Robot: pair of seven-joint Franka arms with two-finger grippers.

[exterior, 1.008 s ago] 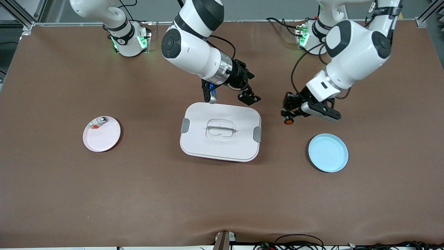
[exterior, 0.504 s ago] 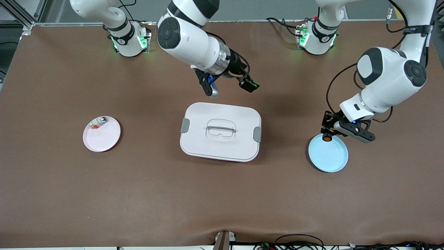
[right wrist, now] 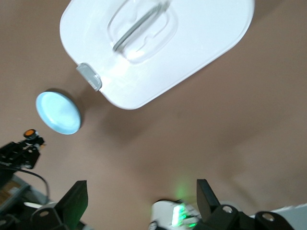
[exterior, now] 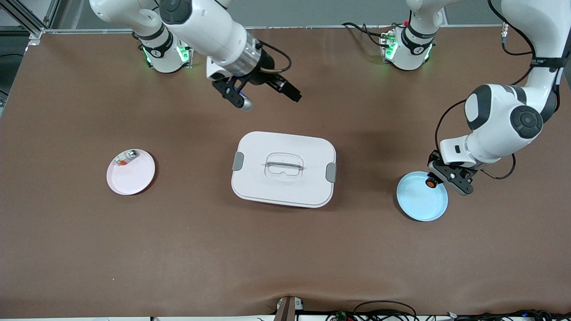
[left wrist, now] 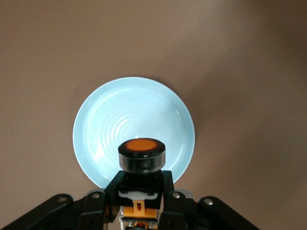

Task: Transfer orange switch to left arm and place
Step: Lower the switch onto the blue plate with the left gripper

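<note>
Now over one blue plate (exterior: 419,200): left claw (exterior: 435,182) clamping one orange switch (exterior: 430,183); right claw (exterior: 263,96) apart

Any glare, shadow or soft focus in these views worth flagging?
Front view: even light, soft shadow beside the box. Left wrist view: the orange switch in the left gripper is sharp, the blue plate slightly soft. Right wrist view: bright glare on the box lid, right gripper fairly sharp.
</note>
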